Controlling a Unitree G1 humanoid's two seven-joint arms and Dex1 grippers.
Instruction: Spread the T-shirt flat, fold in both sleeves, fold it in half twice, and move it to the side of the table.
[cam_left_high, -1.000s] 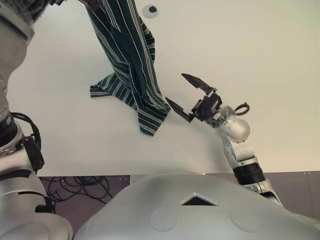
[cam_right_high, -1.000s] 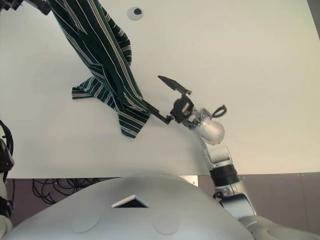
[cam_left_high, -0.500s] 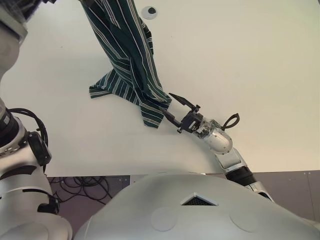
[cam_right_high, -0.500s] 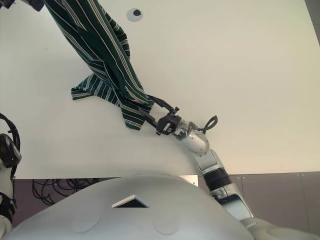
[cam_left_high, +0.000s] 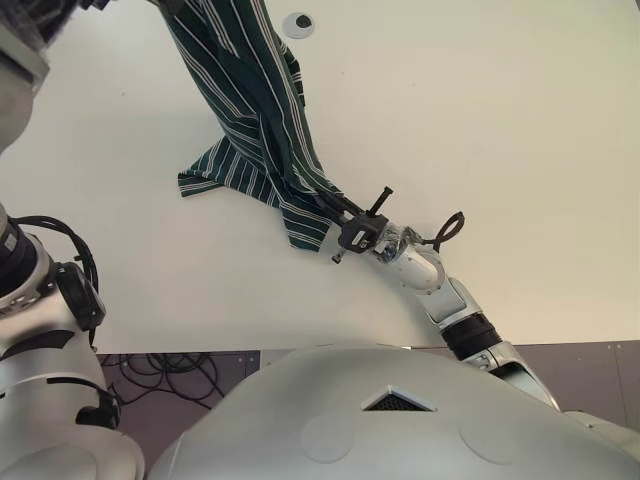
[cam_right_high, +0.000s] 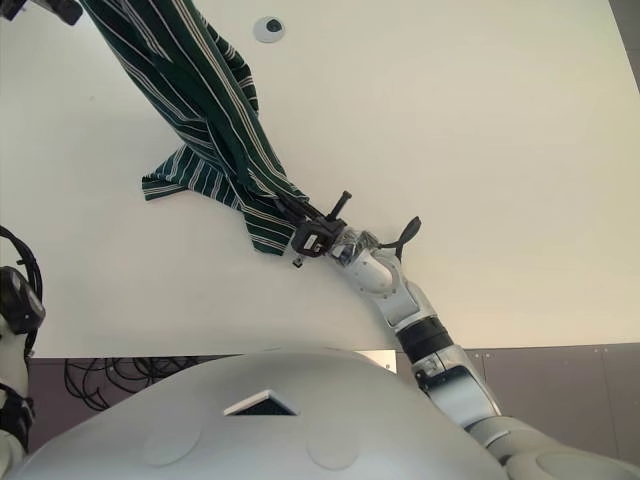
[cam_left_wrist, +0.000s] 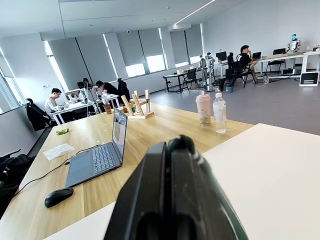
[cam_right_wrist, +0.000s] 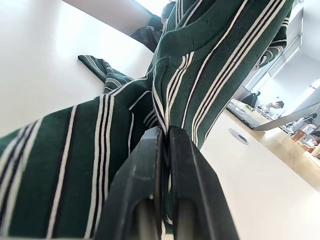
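one left gripper (cam_left_wrist: 167, 150), one t-shirt (cam_left_high: 255, 110), one small round disc (cam_left_high: 300, 22) and one right gripper (cam_left_high: 335, 207) show over one white table (cam_left_high: 500, 120). the left gripper is up at the far left, its dark fingers pressed together with no gap in its wrist view, and the green, white-striped t-shirt runs up to it there. from that raised end the shirt hangs slanting down to the right as a bunched column; a folded part of it spreads on the table on its left side, and its lowest corner rests on the table near the front edge. the disc lies on the table just right of the shirt's upper part, at the far side. the right gripper is at the shirt's lower right edge, fingers clamped tight on a fold of striped cloth just above that lowest corner, as its wrist view shows. a second ago this gripper stood wide open just right of the hem, apart from it; half a second ago it was narrower and at the hem; now it pinches the cloth, while the left gripper's hold looks unchanged.
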